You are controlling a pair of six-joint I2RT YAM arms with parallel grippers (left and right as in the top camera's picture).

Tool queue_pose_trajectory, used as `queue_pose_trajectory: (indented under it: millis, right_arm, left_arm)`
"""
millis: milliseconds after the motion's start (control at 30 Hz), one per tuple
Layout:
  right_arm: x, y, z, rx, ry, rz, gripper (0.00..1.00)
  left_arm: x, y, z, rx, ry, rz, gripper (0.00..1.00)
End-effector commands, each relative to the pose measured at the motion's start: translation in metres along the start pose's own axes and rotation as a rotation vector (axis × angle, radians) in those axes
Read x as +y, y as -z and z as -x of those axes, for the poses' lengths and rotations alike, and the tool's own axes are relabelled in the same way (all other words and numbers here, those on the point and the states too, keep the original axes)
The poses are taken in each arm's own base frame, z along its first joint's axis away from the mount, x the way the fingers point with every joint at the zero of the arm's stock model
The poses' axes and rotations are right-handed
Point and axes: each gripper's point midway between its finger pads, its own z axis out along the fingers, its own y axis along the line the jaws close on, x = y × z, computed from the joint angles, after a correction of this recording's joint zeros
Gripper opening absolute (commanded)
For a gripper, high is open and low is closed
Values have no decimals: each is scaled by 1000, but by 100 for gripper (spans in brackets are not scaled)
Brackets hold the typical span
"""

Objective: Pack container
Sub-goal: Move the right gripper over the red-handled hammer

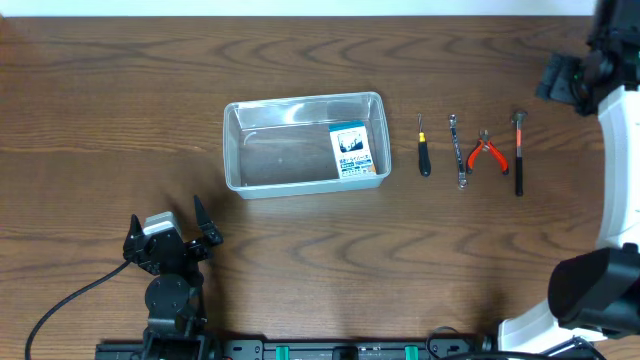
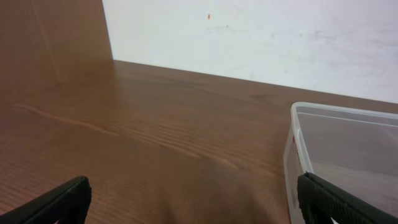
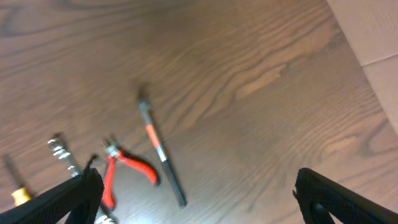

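The clear plastic container point(image 1: 250, 150) stands in the middle of the table with a small blue-and-white box point(image 1: 350, 151) lying in its right end. To its right lie a black-handled pick point(image 1: 423, 148), a metal wrench point(image 1: 458, 150), red-handled pliers point(image 1: 487, 153) and a small hammer point(image 1: 518, 152). My left gripper point(image 1: 167, 222) is open and empty at the front left, apart from the container, whose rim shows in the left wrist view point(image 2: 297, 143). My right gripper point(image 1: 558, 78) hovers open above the back right; its view shows the hammer point(image 3: 160, 155) and pliers point(image 3: 127, 167) below.
The table is dark wood. A white wall point(image 2: 261, 37) stands behind the table's far edge. The right arm's white forearm reaches along the right side. A black cable point(image 1: 70, 300) runs from the left arm at the front left.
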Motion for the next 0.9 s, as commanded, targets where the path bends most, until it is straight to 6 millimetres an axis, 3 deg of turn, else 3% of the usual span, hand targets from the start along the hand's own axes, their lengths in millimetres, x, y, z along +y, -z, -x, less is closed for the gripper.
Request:
queue_pose_trajectory:
  millis: [0,133,267,433,867]
  right_arm:
    - [5,-33,-26,80,63,86,99]
    - [7,-63,-42,84,131,103,99]
    - [34,-80,-55,55,282,238,99]
    - [38,-99,-64,26,287,244,99]
    - [39,-104,-66,19,236,243,99]
  left_arm:
    - [4,-1,-16,44,-20,21,98]
    - [4,-1,-16,44,-20,21,98]
    - [4,-1,-16,44,-20,21,98]
    - [4,-1,-16,44,-20,21,98]
    - [4,-1,-16,44,-20,21,98]
